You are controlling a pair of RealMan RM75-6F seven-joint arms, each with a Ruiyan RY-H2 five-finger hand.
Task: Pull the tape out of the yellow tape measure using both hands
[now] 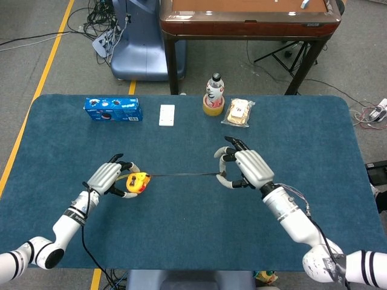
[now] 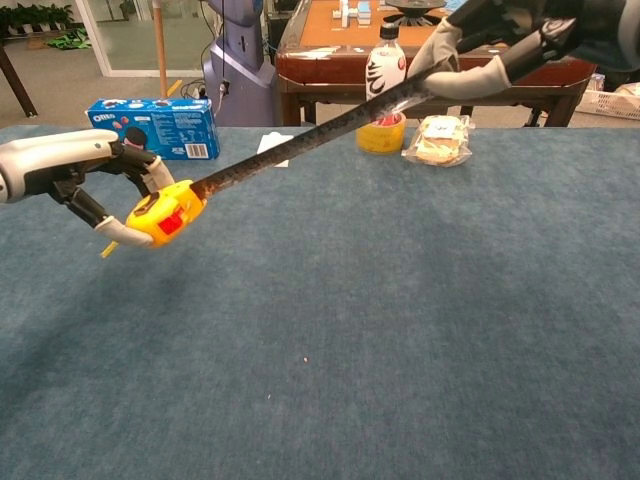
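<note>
My left hand (image 1: pixel 107 177) (image 2: pixel 70 180) grips the yellow tape measure (image 1: pixel 136 182) (image 2: pixel 162 212) above the left part of the blue table. A dark strip of tape (image 1: pixel 181 175) (image 2: pixel 310 140) runs taut from the case to my right hand (image 1: pixel 248 170) (image 2: pixel 500 45), which pinches the tape's end between thumb and fingers. In the chest view the tape slopes up from the case at the left to the right hand at the top right. Both hands are held off the table surface.
At the table's (image 1: pixel 302 139) far edge stand a blue Oreo box (image 1: pixel 113 109) (image 2: pixel 152 128), a white card (image 1: pixel 167 115), a bottle (image 1: pixel 214 88) (image 2: pixel 384 65) inside a yellow tape roll (image 1: pixel 213 107), and a wrapped snack (image 1: pixel 237 112) (image 2: pixel 438 139). A brown table (image 1: pixel 248 18) stands beyond.
</note>
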